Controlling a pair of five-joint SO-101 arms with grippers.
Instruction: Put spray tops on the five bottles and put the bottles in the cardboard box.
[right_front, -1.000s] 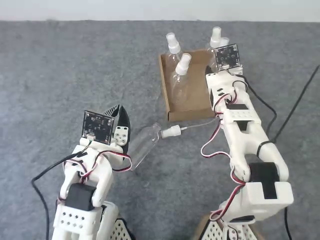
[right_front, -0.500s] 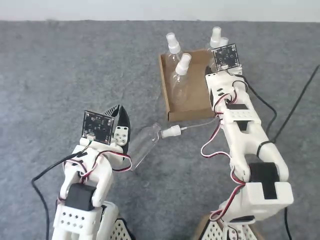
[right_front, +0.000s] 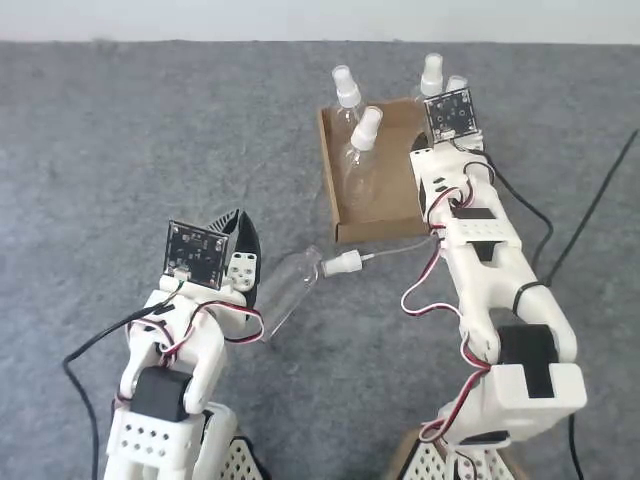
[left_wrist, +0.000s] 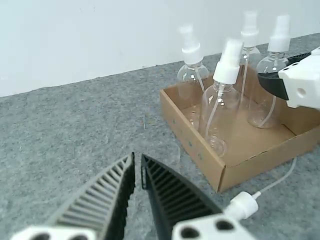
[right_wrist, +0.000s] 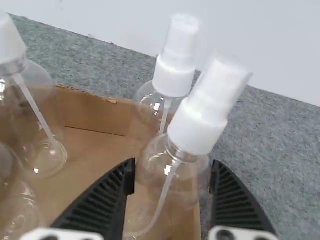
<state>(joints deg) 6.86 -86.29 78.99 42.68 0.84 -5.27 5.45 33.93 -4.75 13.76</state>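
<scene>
Bottles with spray tops stand upright in the cardboard box (right_front: 338, 200) at the far right of the grey tabletop (right_front: 150, 130): a far left bottle (right_front: 347, 100), a near left bottle (right_front: 360, 160) and a far right bottle (right_front: 432, 72). The right tool (right_wrist: 172, 165) is over the box's right side, with a fourth capped bottle (right_wrist: 185, 150) between its part-open jaws. An uncapped bottle (right_front: 292, 283) lies on its side near the box's near left corner, a loose spray top (right_front: 343, 264) just beside its mouth. The left tool (left_wrist: 137, 160) is clenched on nothing, to the left of that bottle.
</scene>
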